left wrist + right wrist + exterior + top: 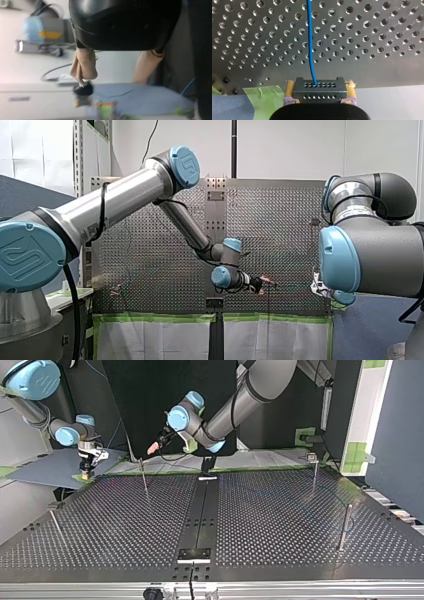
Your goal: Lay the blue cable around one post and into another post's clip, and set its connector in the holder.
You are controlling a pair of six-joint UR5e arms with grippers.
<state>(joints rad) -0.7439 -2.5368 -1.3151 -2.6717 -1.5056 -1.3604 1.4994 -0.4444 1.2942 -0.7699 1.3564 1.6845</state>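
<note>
My right gripper (319, 96) is shut on the black connector block (319, 89), with its yellow pads (290, 90) on both sides. The blue cable (310, 45) leaves the block's top and runs ahead over the perforated plate (374, 62). In the top view my right gripper (87, 471) holds the block at the plate's far left corner. A faint stretch of cable (295, 502) crosses the plate's right half. My left gripper (151, 450) hovers behind the plate's far edge, open and empty. Its beige fingers (83, 66) stand well apart in the left wrist view.
Thin metal posts stand on the plate: one far left of centre (144, 477), one far right (314, 471), one near right (345, 527), one near left (55, 520). A black strip (202, 510) runs down the middle. Green tape (264, 100) lines the plate's edge.
</note>
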